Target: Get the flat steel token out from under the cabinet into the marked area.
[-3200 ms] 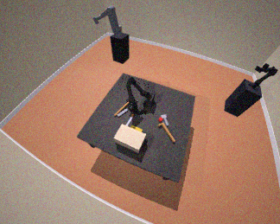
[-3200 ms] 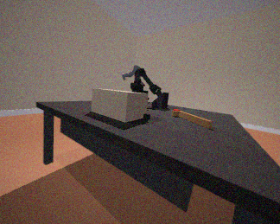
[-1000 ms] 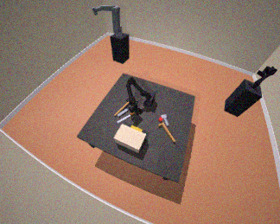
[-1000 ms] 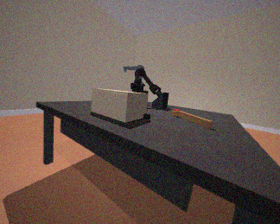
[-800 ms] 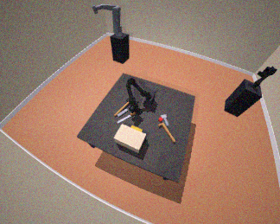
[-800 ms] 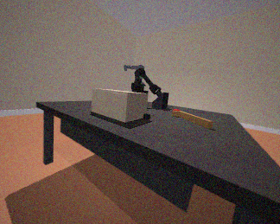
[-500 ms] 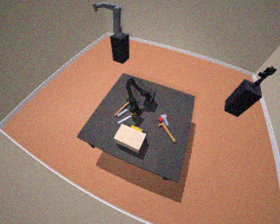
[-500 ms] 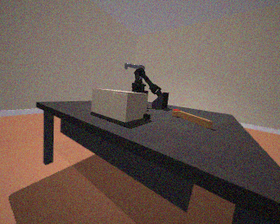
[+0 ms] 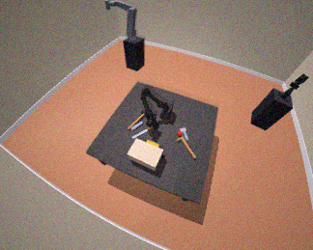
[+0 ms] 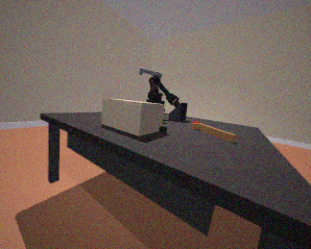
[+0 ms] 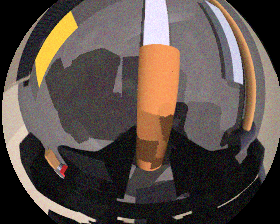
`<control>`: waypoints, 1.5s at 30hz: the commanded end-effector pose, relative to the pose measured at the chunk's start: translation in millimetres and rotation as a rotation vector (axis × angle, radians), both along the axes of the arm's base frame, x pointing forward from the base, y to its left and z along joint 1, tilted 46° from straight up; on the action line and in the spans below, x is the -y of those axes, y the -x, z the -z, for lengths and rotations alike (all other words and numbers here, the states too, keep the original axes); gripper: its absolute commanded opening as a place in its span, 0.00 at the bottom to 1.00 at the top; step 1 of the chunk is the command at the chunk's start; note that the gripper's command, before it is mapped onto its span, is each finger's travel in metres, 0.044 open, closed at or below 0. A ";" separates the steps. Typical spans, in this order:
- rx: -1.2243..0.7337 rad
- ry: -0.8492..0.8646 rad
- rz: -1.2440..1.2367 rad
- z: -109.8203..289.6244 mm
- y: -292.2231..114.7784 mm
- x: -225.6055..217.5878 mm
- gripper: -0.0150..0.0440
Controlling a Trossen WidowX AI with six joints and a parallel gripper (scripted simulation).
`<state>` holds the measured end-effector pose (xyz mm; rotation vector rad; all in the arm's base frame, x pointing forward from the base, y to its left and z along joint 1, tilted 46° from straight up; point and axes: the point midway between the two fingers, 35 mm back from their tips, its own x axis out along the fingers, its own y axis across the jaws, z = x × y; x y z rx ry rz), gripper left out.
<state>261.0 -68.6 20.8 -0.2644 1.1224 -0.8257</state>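
Gripping an orange-handled tool [image 11: 156,97], the gripper [image 11: 149,160] faces the table [image 11: 94,106]

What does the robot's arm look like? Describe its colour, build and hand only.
The arm is black all over, built from slim jointed segments rising from a dark blocky base. The hand is the same black. No cables, markings or labels can be made out at this resolution.
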 end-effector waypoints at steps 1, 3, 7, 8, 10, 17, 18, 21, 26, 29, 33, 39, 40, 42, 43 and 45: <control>0.001 0.001 -0.005 3.0 -2.7 -4.6 0.25; 0.001 0.001 -0.004 4.4 -3.1 -6.0 0.25; 0.002 0.001 -0.004 7.0 -3.9 -8.9 0.25; 0.002 0.001 -0.004 7.7 -4.0 -9.6 0.25; 0.002 0.001 -0.004 9.0 -4.4 -11.0 0.25; 0.003 0.000 -0.003 13.7 -5.7 -15.9 0.25; 0.003 0.000 -0.003 14.3 -5.9 -16.6 0.25; 0.003 0.000 -0.003 16.3 -6.4 -18.8 0.25; 0.003 0.000 -0.003 19.6 -7.3 -22.2 0.25; 0.003 0.000 -0.003 21.6 -7.8 -24.3 0.25; 0.003 0.000 -0.003 24.2 -8.4 -27.1 0.25; 0.003 -0.001 -0.003 28.2 -9.4 -31.3 0.25; 0.003 -0.001 -0.003 28.9 -9.6 -32.0 0.25; 0.003 -0.001 -0.003 30.2 -9.9 -33.4 0.25; 0.004 -0.001 -0.003 30.8 -10.1 -34.1 0.25; 0.004 -0.001 -0.003 32.2 -10.3 -35.5 0.25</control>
